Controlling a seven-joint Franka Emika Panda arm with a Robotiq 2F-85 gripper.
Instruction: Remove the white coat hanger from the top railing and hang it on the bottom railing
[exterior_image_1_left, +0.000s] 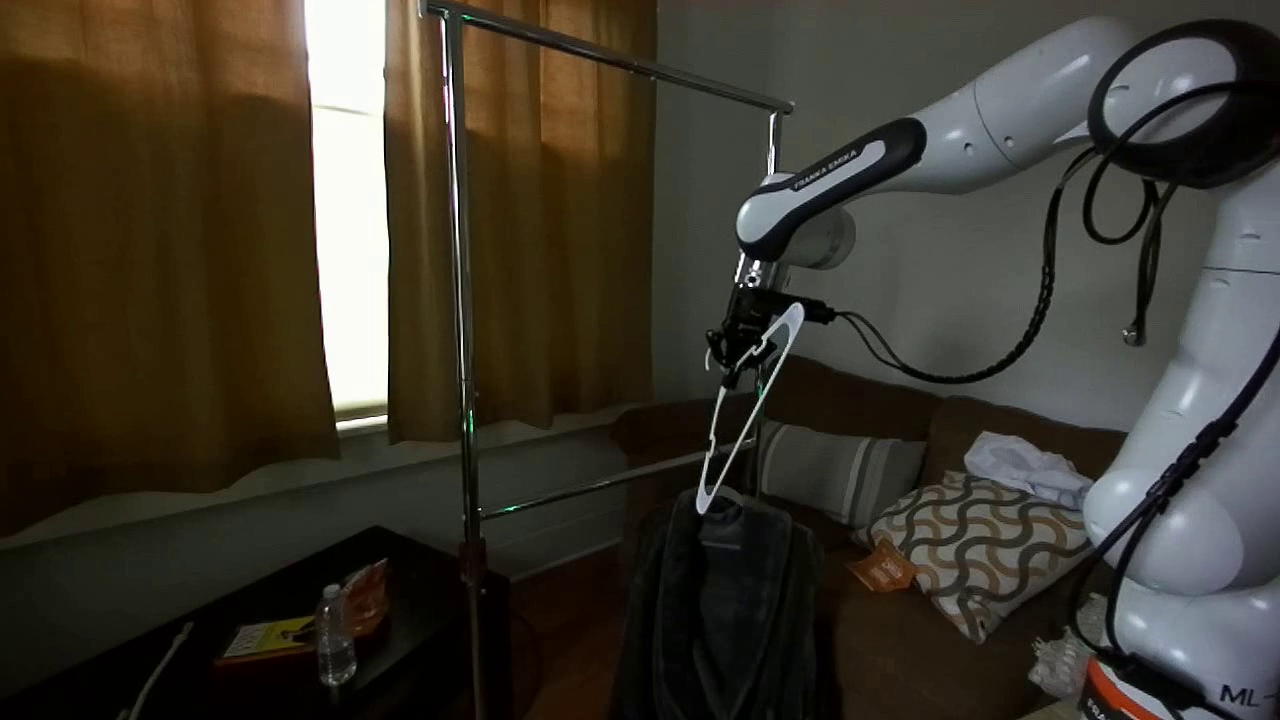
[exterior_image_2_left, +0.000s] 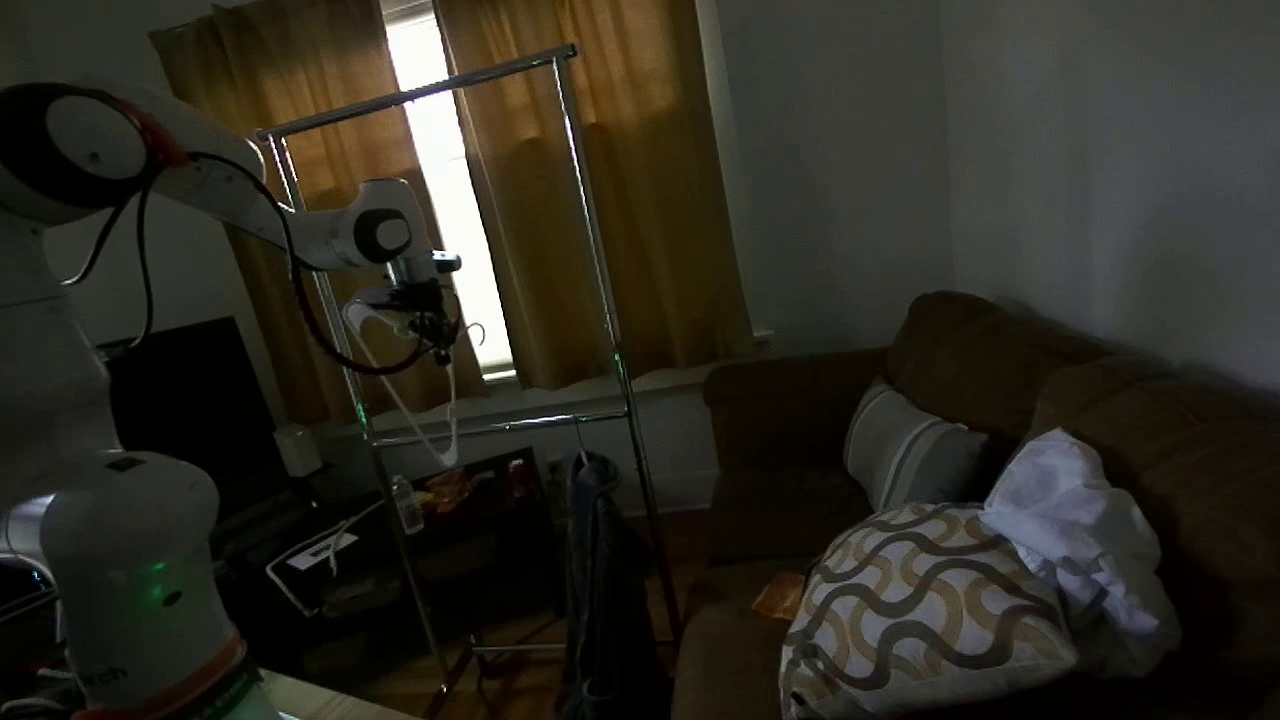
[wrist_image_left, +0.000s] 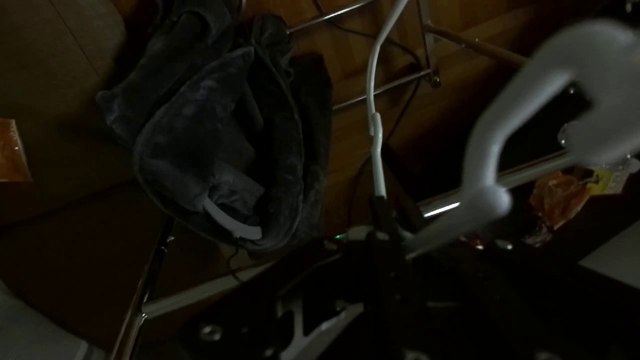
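My gripper (exterior_image_1_left: 738, 366) is shut on the white coat hanger (exterior_image_1_left: 792, 322) near its hook and holds it in the air, tilted steeply. In an exterior view the gripper (exterior_image_2_left: 438, 340) and hanger (exterior_image_2_left: 443, 455) are well below the top railing (exterior_image_2_left: 420, 93). The hanger's low corner overlaps the bottom railing (exterior_image_2_left: 510, 425) in the picture; contact cannot be told. The top railing (exterior_image_1_left: 620, 60) and bottom railing (exterior_image_1_left: 590, 488) also show in an exterior view. In the wrist view the dark fingers (wrist_image_left: 381, 215) close around the hanger (wrist_image_left: 378, 165); the bottom railing (wrist_image_left: 195, 295) runs behind.
A dark jacket (exterior_image_1_left: 735, 610) hangs on the bottom railing. Rack posts (exterior_image_1_left: 460, 300) stand at both sides. A brown sofa (exterior_image_2_left: 790, 400) holds a patterned pillow (exterior_image_2_left: 930, 610) and white cloth (exterior_image_2_left: 1070, 500). A low dark table bears a bottle (exterior_image_1_left: 335, 640).
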